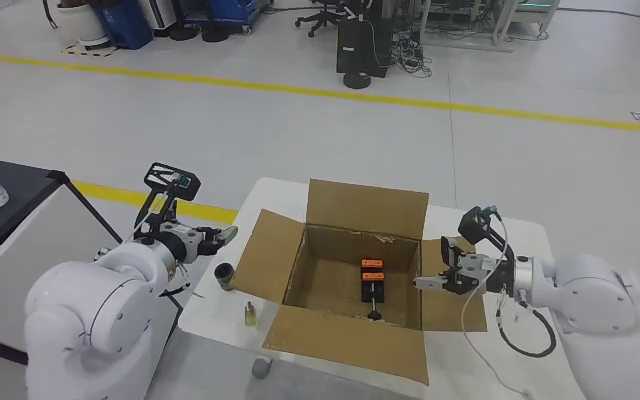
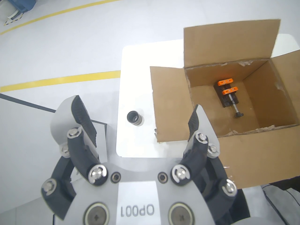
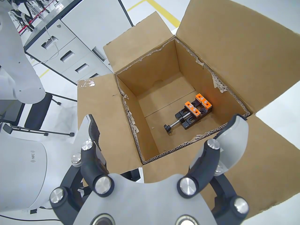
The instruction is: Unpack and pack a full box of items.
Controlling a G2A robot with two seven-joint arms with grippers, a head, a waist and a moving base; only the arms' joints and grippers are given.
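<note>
An open cardboard box (image 1: pixel 300 262) (image 2: pixel 260 54) (image 3: pixel 225 47) stands on the white table (image 1: pixel 500 370), all flaps spread. Inside on its floor lies a small black vise with orange jaws (image 1: pixel 372 283) (image 2: pixel 228 94) (image 3: pixel 191 113). A dark cylinder (image 1: pixel 224 273) (image 2: pixel 134 118) lies on the table beside the box's left flap, and a small yellowish bottle (image 1: pixel 250 314) stands near the table's front edge. My left gripper (image 1: pixel 225 238) (image 2: pixel 137 115) hovers open and empty off the table's left end, to the left of the cylinder. My right gripper (image 1: pixel 430 282) (image 3: pixel 164 127) is open and empty over the box's right flap.
A white cabinet with a dark top (image 1: pixel 30 210) (image 3: pixel 70 43) stands left of the table. Yellow floor lines (image 1: pixel 320 92) cross the open floor behind. The table's right end (image 1: pixel 525 250) lies beyond the box.
</note>
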